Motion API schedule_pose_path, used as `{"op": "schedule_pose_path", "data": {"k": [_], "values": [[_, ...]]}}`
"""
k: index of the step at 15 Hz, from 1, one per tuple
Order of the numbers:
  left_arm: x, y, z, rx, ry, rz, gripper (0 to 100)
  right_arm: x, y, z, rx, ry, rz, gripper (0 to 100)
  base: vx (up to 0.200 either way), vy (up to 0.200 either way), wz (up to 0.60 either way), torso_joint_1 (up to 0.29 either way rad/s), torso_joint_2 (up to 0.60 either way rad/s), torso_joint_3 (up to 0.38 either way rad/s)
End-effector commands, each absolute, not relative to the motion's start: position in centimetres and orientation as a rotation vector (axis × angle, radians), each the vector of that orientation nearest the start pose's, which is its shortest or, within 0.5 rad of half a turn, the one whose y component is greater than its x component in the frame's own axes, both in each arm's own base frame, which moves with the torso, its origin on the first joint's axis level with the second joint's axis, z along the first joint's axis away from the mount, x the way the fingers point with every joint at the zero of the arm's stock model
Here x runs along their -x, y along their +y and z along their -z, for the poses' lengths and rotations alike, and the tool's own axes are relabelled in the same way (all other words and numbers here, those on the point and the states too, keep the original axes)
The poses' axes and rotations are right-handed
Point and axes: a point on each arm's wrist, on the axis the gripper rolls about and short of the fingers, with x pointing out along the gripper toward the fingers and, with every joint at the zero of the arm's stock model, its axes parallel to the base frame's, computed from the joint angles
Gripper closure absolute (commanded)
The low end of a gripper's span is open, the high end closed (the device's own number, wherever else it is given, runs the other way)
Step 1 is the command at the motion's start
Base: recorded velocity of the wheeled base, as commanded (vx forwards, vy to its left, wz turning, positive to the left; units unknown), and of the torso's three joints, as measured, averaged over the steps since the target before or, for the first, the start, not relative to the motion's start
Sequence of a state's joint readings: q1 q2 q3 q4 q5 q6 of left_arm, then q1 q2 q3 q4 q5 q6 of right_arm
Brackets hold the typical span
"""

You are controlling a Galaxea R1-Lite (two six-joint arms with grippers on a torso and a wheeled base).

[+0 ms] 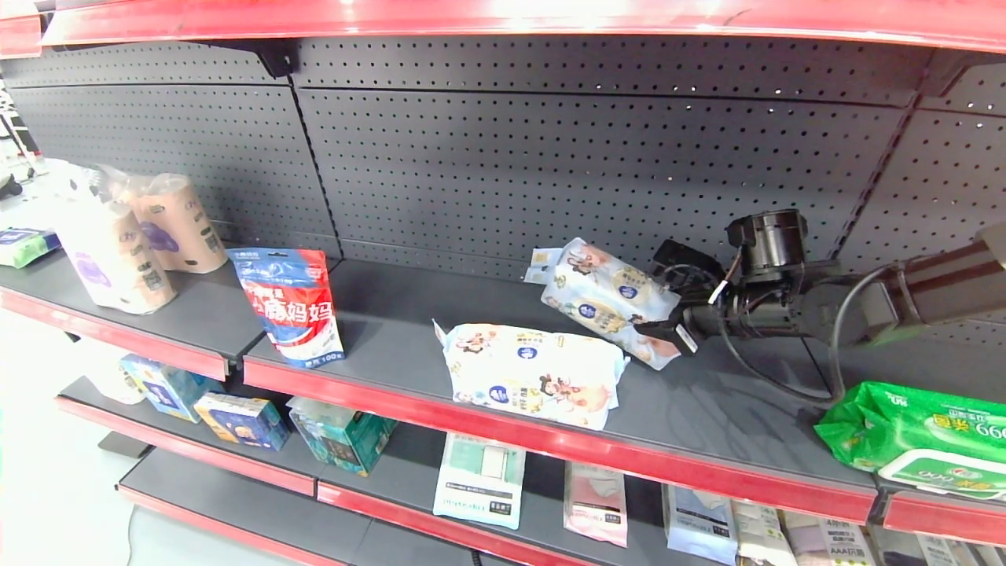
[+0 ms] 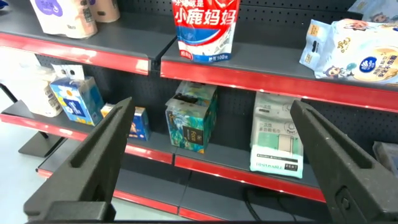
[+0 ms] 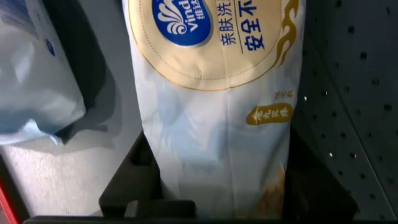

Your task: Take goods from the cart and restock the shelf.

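— Okay, what is the right end effector (image 1: 668,334) doing?
— It's clamped on a cartoon-print pack (image 1: 609,303), and I've got that by one end. On the wrist camera the fingers (image 3: 132,180) press in on both sides of the wrapper. The pack sits tilted over the back of the shelf (image 1: 409,299), close to the pegboard (image 1: 550,157). Whether it touches the shelf board, I cannot tell.
— Anything near it?
— Yes, a second pack (image 1: 534,373) with the same print lies flat just in front of it, by the red front edge. A red-and-blue pouch (image 1: 291,306) stands upright farther to the left, and a green pack (image 1: 919,432) lies off to the right.
— And the left end effector (image 2: 211,106)?
— That one is spread wide and facing the lower shelves, where a dark green box (image 2: 191,118) stands.
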State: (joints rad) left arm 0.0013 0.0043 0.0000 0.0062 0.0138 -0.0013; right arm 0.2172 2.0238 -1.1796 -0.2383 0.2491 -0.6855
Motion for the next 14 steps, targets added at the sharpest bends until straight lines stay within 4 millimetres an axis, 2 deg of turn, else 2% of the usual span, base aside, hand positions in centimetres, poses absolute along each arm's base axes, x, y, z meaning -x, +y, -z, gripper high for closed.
{"op": "schedule_pose_path", "data": {"k": [1, 7, 13, 14], "values": [[2.2, 0.0, -7.5, 0.001, 0.011, -0.015, 0, -38.3, 9.6, -13.1, 0.646, 0.418, -0.651, 100, 0.000, 0.000, 0.00, 0.000, 0.00, 0.000], [2.2, 0.0, -7.5, 0.001, 0.011, -0.015, 0, -38.7, 11.3, -12.7, 0.659, 0.407, -0.680, 100, 0.000, 0.000, 0.00, 0.000, 0.00, 0.000], [2.3, 0.0, -7.5, 0.001, 0.009, -0.015, 0, -39.0, 11.8, -11.9, 0.675, 0.419, -0.691, 100, 0.000, 0.000, 0.00, 0.000, 0.00, 0.000], [2.2, 0.0, -7.5, 0.001, 0.011, -0.017, 0, -39.0, 11.8, -11.9, 0.675, 0.417, -0.690, 0, 0.000, 0.000, 0.00, 0.000, 0.00, 0.000]]}}
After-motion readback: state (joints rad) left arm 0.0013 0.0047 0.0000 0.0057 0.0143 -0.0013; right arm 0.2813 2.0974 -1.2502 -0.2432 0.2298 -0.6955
